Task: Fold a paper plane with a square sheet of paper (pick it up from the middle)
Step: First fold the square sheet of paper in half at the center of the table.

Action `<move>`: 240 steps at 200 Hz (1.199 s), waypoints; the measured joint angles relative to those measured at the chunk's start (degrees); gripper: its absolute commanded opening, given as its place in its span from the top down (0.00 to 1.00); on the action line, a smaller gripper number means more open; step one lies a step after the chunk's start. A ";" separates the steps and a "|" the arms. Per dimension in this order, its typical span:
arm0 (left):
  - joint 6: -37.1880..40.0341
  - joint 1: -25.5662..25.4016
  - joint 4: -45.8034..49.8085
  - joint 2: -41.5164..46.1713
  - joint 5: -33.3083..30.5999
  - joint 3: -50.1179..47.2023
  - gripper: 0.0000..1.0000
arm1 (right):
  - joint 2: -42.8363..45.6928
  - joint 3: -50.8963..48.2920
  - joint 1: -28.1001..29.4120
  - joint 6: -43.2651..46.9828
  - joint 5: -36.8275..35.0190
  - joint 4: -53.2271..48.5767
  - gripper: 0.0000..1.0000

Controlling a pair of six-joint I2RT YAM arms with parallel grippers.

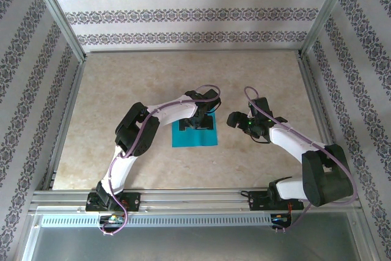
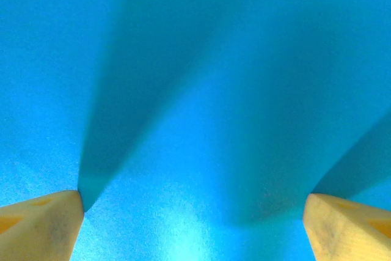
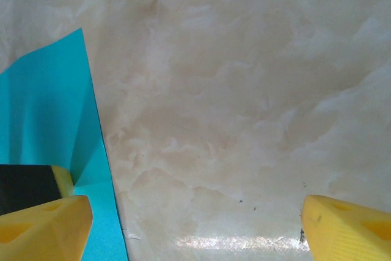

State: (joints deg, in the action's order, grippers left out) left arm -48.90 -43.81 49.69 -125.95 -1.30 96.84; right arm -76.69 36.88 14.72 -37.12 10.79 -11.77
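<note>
Where paper (image 1: 183,136) lies, left pincer (image 1: 201,121) splays.

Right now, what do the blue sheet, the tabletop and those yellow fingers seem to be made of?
Blue sheet: probably thin matte paper; it lies flat with a crisp straight edge. Tabletop: beige marble pattern, glossy where light glares; stone or printed laminate, I cannot tell. Right fingers: yellow, likely plastic, with a faintly grainy surface.

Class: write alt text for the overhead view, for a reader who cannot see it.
A teal square sheet of paper lies flat on a beige table, the open left hand over its far half. The open right hand hangs just right of the sheet.
</note>
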 measured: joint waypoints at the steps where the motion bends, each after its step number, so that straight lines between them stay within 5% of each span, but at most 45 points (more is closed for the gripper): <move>1: 0.00 0.00 -0.02 0.02 0.00 -0.02 0.09 | 0.00 0.00 0.00 0.00 0.00 0.00 0.11; 52: -0.28 0.04 -1.31 1.07 -0.39 -1.86 0.18 | -0.90 0.00 0.00 -0.02 0.39 0.09 0.11; 126: 1.88 2.71 -6.97 8.15 4.33 -10.78 0.61 | -1.11 0.00 -0.37 0.09 1.31 0.85 0.04; 192: 3.39 9.51 -28.65 27.76 21.70 -25.09 0.63 | 2.49 0.13 -6.10 1.51 8.07 3.91 0.02; 240: -1.84 11.34 -45.16 23.43 33.05 -31.69 0.64 | 4.87 0.11 -6.36 1.33 10.86 5.97 0.02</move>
State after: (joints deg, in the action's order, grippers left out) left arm -50.74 -32.47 4.54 -102.52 31.75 65.14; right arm -71.81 36.99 8.36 -35.79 21.65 -5.80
